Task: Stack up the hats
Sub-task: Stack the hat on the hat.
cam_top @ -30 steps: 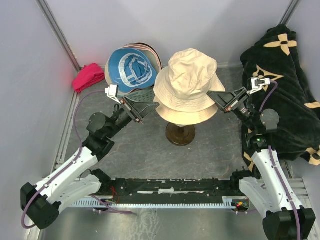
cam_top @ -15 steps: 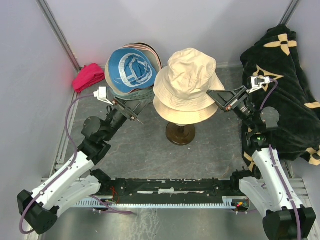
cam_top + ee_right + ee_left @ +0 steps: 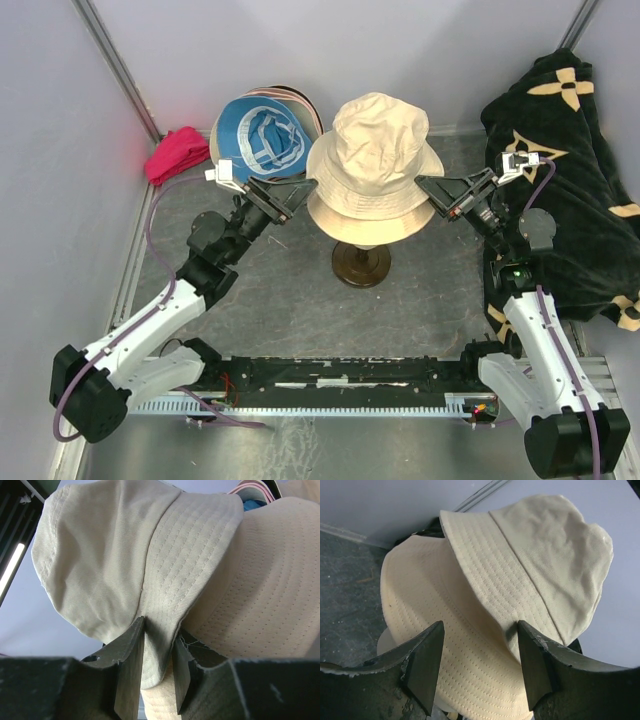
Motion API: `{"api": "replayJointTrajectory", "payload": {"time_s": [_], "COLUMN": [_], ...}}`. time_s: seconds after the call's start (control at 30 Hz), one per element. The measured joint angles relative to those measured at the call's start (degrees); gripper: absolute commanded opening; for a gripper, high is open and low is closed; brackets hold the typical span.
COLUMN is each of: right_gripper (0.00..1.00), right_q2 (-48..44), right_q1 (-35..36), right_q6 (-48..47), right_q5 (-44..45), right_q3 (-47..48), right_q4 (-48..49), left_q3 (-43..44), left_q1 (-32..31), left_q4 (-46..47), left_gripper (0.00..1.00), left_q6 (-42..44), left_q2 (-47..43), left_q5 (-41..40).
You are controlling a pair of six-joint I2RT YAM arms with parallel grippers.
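Two cream hats are stacked on a dark round stand (image 3: 361,268) in the middle. The upper hat (image 3: 375,140) (image 3: 540,545) (image 3: 100,555) sits on the lower hat (image 3: 362,226) (image 3: 430,595) (image 3: 270,580). A blue hat (image 3: 262,135) tops a pile at the back left. My left gripper (image 3: 300,195) (image 3: 480,630) is open at the left of the stacked brims, their edge between its fingers. My right gripper (image 3: 428,193) (image 3: 159,630) is at the right side, jaws parted, with the upper hat's brim lying loosely between them.
A magenta cloth (image 3: 177,153) lies at the back left by the wall. A large black cloth with beige flower marks (image 3: 570,180) covers the right side beside my right arm. Grey walls close in the back and both sides.
My right jaws have parted from their shut hold on the upper hat's brim. My left gripper opened wider, drew back to the left, then came back to the brims.
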Motion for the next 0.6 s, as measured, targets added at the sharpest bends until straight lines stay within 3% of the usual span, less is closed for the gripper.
{"api": "replayJointTrajectory", "payload": {"time_s": [0.3, 0.6], "right_gripper": [0.38, 0.52], "right_q2": [0.3, 0.1], "right_q1": [0.0, 0.0], "right_q6": [-0.4, -0.5], "right_q5": [0.0, 0.9], "right_q3": [0.9, 1.4], "right_q4": [-1.0, -1.3], "left_q3": [1.0, 1.1], "left_q1": [1.4, 3.0], "left_q4": [4.1, 5.2], "left_gripper": [0.68, 0.68], "left_q6": [0.0, 0.0], "left_q2": [0.4, 0.7], "left_q5": [-1.0, -0.9]}}
